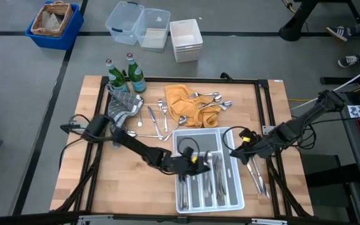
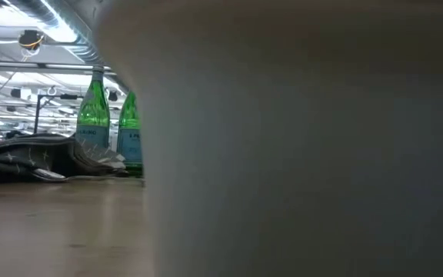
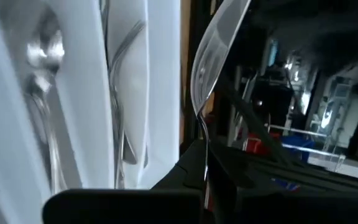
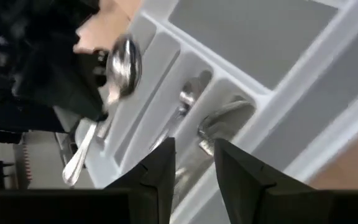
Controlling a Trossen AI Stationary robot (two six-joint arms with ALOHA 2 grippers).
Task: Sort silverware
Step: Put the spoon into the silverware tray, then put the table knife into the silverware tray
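A white compartmented tray (image 1: 230, 195) sits at the table's near middle with sorted silverware (image 1: 212, 178) in its long slots. More silverware lies on an orange cloth (image 1: 179, 99) and on the bare wood (image 1: 155, 119) farther back. My left gripper (image 1: 195, 161) reaches in from the left over the tray's middle, shut on a spoon (image 3: 211, 59) whose bowl sticks out past the fingers. My right gripper (image 4: 194, 177) stands open and holds nothing above the tray's right edge (image 1: 233, 150). My left gripper pinches the spoon's handle just behind the bowl (image 3: 205, 146) between its two fingers. The right wrist view shows the bowl (image 4: 124, 62) on one side of the fingers and the long handle (image 4: 79, 158) slanting out on the other. The spoon is lifted clear, above the tray.
Two green bottles (image 1: 125, 76) and a patterned grey cloth (image 1: 125, 106) stand at the table's far left. Several knives (image 1: 256, 176) lie on the wood right of the tray. A black frame (image 1: 264, 112) runs round the table. The tray's wall (image 2: 306, 138) blocks most of the low view.
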